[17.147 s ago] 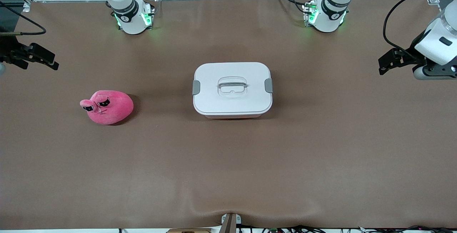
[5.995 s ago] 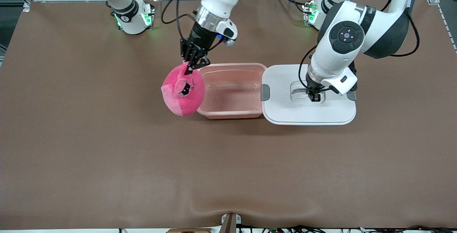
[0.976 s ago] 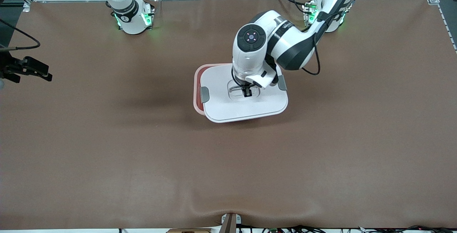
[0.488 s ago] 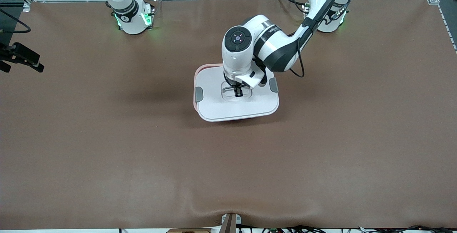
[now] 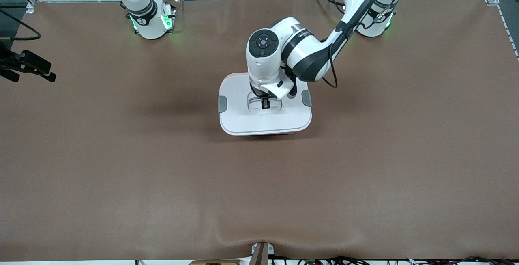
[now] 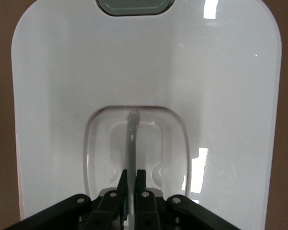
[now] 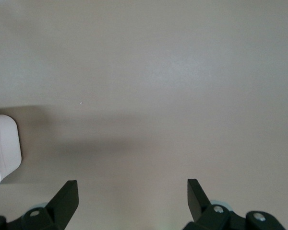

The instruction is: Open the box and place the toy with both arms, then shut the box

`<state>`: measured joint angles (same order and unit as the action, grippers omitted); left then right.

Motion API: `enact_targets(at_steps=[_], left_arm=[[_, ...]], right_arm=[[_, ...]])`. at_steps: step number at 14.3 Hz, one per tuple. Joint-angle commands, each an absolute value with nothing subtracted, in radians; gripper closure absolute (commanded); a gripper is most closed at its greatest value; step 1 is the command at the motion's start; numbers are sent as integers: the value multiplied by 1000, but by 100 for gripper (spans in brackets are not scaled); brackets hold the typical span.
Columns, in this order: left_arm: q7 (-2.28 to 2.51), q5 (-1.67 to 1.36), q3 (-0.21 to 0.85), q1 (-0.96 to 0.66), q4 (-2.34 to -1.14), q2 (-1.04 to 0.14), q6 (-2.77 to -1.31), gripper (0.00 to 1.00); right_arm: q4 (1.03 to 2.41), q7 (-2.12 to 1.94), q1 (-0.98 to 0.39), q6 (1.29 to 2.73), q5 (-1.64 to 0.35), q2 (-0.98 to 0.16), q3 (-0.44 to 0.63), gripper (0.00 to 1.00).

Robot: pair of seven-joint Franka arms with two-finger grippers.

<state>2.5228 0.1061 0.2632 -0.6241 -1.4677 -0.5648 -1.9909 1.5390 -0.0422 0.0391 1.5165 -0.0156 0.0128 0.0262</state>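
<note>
White lid (image 5: 265,117) goes back on the pink box (image 5: 267,134)
Left gripper (image 5: 265,104) pinches the grey handle (image 6: 132,143); lower it flat, edges matching. Right gripper (image 5: 28,69) waits spread wide over the bench (image 5: 259,192)

A brown mat (image 5: 121,184) covers the table, black cables (image 5: 344,260) at its edge.

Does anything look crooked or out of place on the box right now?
Nothing stands out. The white lid sits square over the box, grey side clips level. The left gripper is shut on the grey handle; the right gripper waits open at the table's edge.
</note>
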Motion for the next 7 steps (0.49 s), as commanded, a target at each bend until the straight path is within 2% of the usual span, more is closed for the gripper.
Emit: enact_targets(at_steps=[1, 7], left_arm=[[2505, 132, 264, -629, -1447, -572, -1988, 100], [2477, 129, 264, -629, -1443, -587, -1990, 100]], right_arm=[[1534, -34, 84, 1517, -38, 6, 28, 0], [1537, -34, 48, 1496, -26, 3, 17, 0]])
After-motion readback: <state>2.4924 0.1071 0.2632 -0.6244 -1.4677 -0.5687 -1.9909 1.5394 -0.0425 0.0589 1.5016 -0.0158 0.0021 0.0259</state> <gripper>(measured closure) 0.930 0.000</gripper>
